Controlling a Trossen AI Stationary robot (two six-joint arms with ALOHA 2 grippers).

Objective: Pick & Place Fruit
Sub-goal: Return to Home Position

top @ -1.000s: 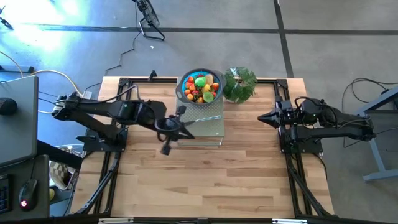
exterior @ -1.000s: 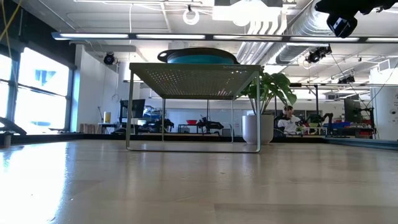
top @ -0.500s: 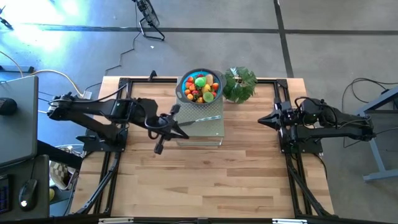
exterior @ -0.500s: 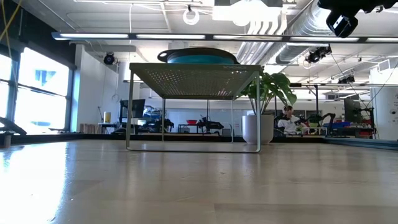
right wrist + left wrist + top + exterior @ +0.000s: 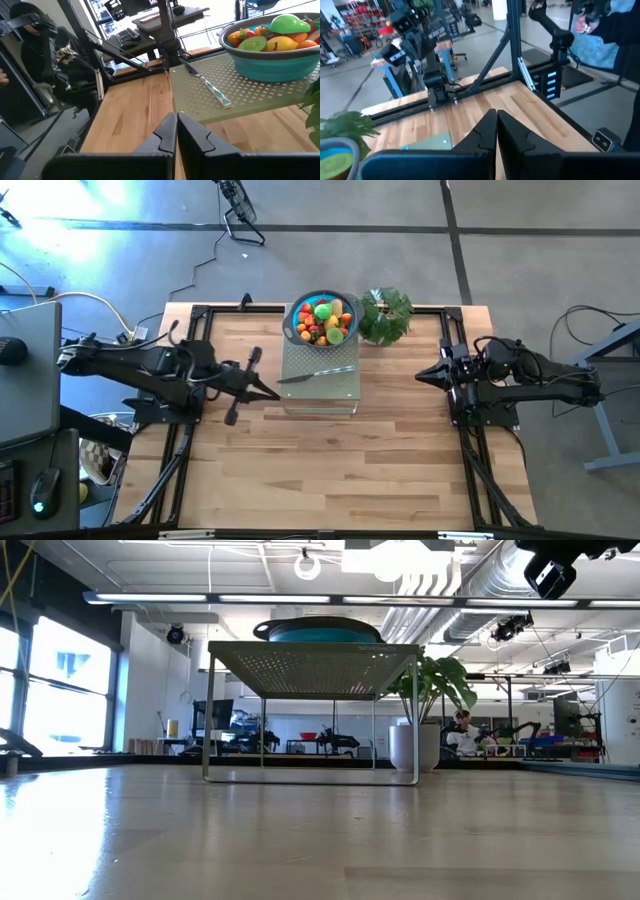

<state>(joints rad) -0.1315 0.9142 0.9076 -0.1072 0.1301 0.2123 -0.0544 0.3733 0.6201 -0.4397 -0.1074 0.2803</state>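
Fruit (image 5: 322,321) lies heaped in the blue bowl (image 5: 291,326), which stands on the far end of the mesh shelf (image 5: 335,388) at the far middle of the worktop (image 5: 330,470). A knife (image 5: 318,374) lies on the shelf just near of the bowl, and a plant (image 5: 386,315) stands just right of it. No fruit shows loose on the worktop, so placing appears complete.

The left gripper (image 5: 268,392) sits just left of the shelf and clear of it, which suits a return to rest. Its fingers are pressed together on nothing. The right gripper (image 5: 424,373) waits at the right side, fingers likewise closed and empty.

In the low view the bowl's rim hides the fruit entirely. Pieces lower in the heap are covered, so no count can be given.
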